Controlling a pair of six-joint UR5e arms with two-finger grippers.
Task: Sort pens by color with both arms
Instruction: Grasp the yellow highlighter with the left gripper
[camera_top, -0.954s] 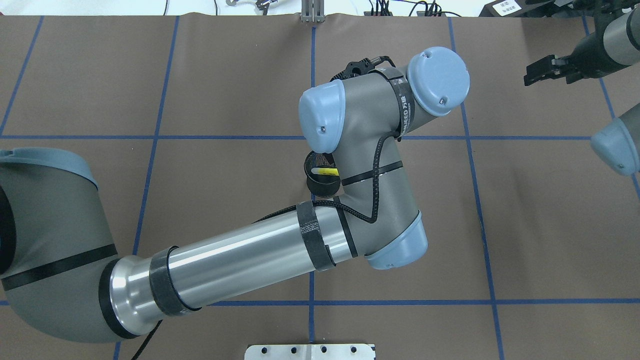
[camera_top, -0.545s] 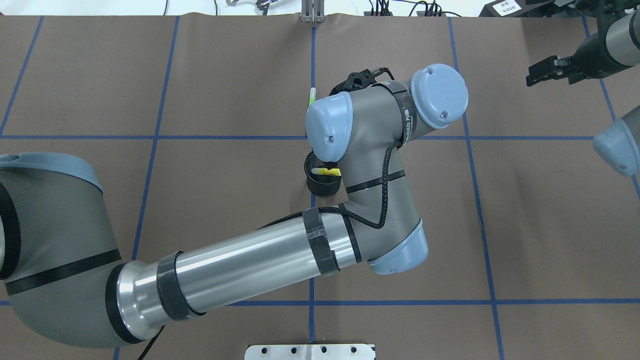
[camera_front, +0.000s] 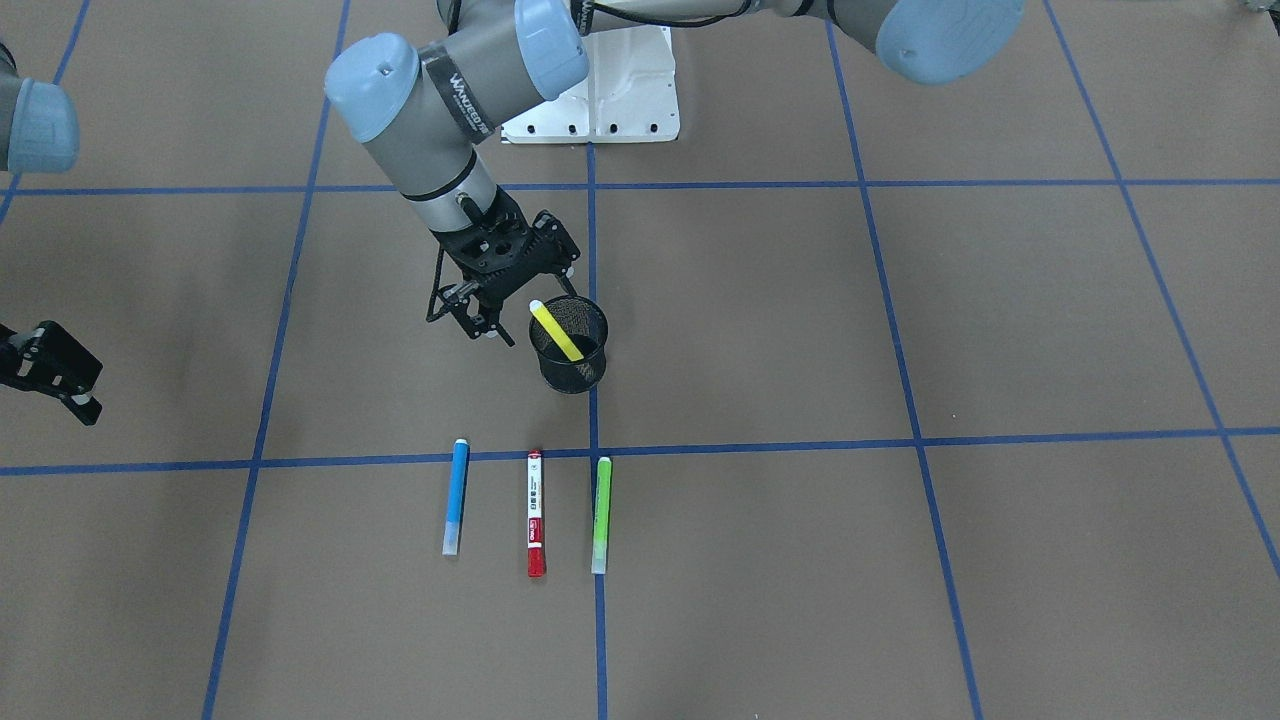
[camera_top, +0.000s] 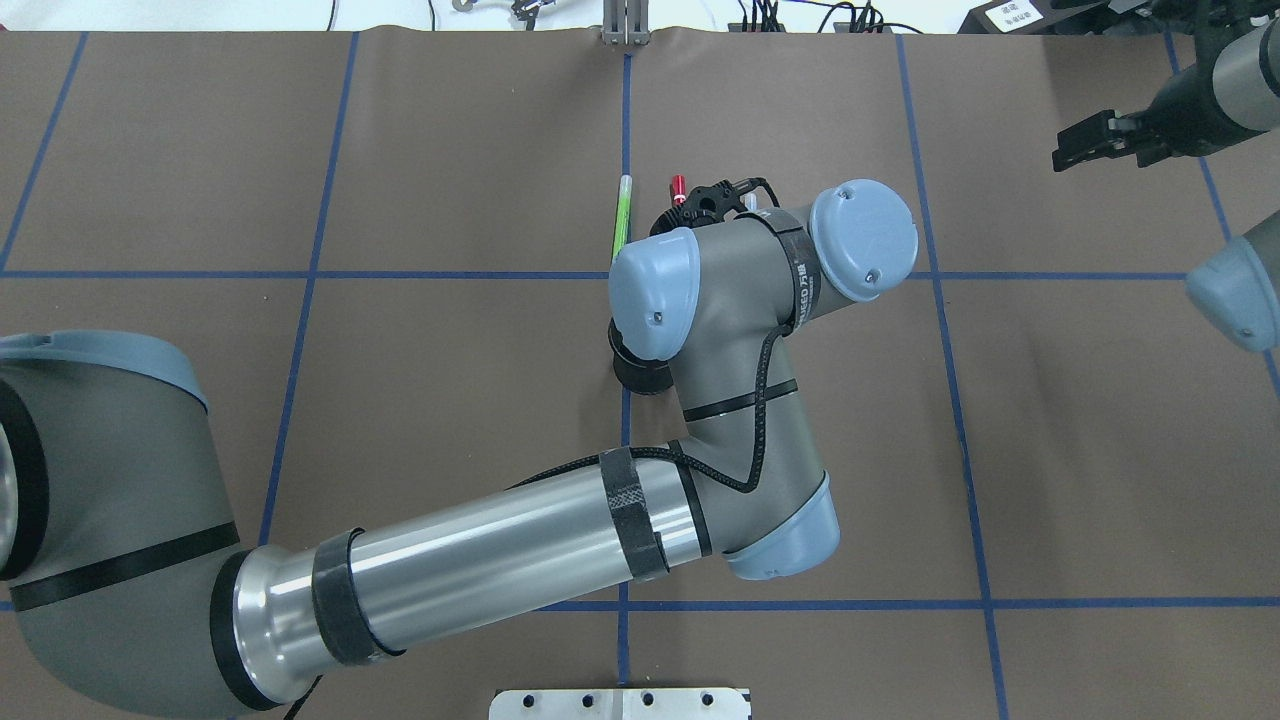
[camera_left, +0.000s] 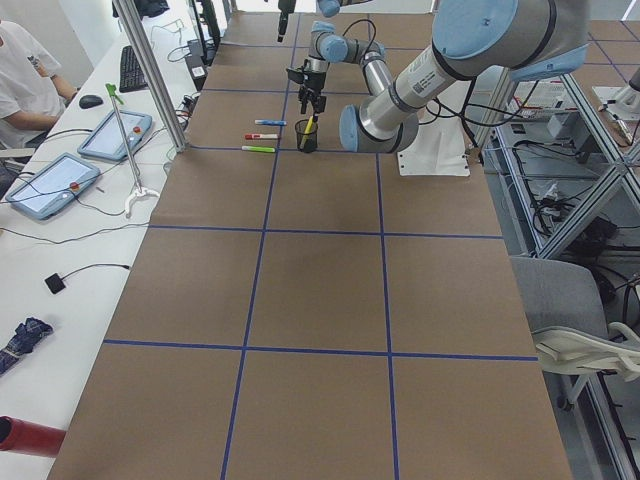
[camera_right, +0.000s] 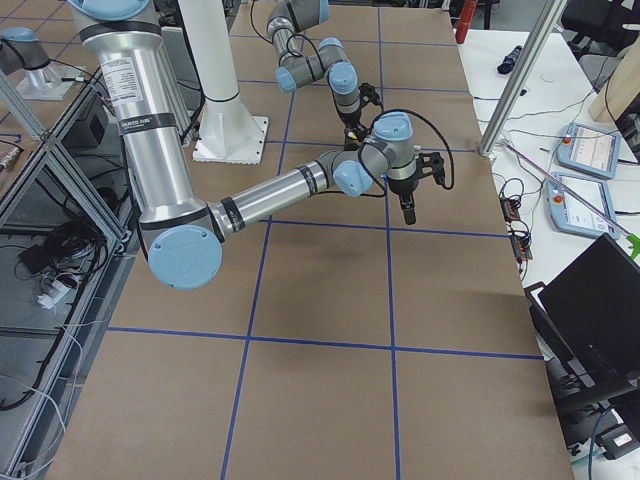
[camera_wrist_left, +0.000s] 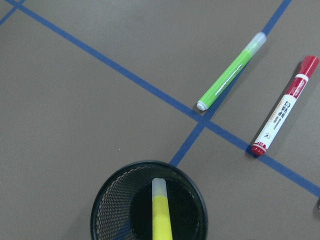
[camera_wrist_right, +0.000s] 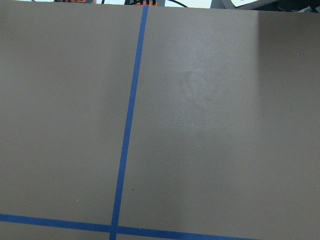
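A yellow pen (camera_front: 555, 331) leans inside the black mesh cup (camera_front: 572, 368); the left wrist view looks straight down on this pen (camera_wrist_left: 161, 215). On the mat beyond the cup lie a blue pen (camera_front: 456, 495), a white pen with red cap (camera_front: 536, 512) and a green pen (camera_front: 601, 513), side by side and parallel. My left gripper (camera_front: 470, 329) hangs open just beside the cup, holding nothing. In the overhead view the left wrist hides that gripper and most of the cup (camera_top: 640, 376). My right gripper (camera_top: 1085, 143) hovers open and empty, far off to the side.
Blue tape lines divide the brown mat (camera_front: 900, 560) into squares. The white mounting base (camera_front: 620, 100) sits at the robot's edge. A person and tablets (camera_left: 50, 185) are at a side table beyond the mat.
My left wrist has drawn back toward the robot and now covers the yellow pen in the overhead view. The green pen and the red cap have come into sight. The right gripper has barely moved.
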